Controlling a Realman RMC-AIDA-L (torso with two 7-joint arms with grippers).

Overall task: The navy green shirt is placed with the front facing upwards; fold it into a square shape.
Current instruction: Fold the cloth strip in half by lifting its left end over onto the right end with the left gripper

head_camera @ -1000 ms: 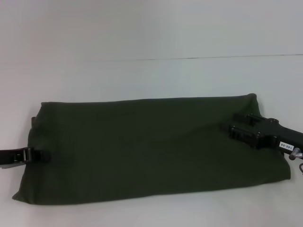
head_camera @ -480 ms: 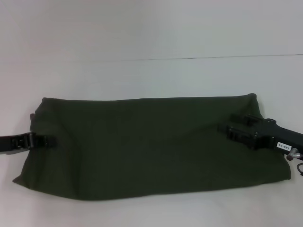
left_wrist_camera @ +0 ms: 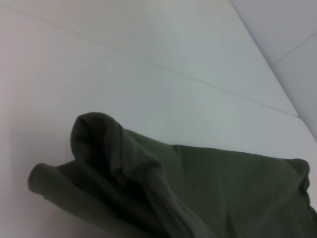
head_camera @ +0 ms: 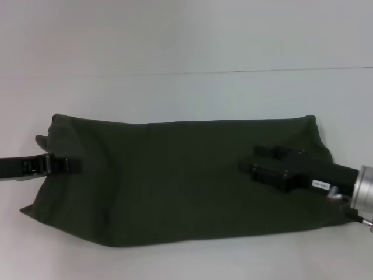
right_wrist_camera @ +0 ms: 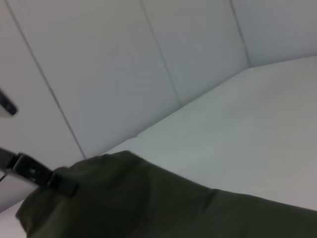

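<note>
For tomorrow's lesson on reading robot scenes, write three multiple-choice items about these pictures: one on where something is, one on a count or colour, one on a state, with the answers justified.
1. Where is the right gripper?
A. Over the right part of the shirt
B. On bare table beyond the shirt
C. Beside the left gripper

2. What colour is the shirt?
A. Bright red
B. Dark olive green
C. White

3. How does the shirt lie?
A. Spread out with both sleeves showing
B. Rolled into a tube
C. Folded into a long band across the table

Answers:
1. A: in the head view the right gripper is over the right part of the navy green shirt, far from the left gripper at its left edge.
2. B: the cloth is dark olive green against the pale table.
3. C: it forms a wide, flat strip with no sleeves showing.
</note>
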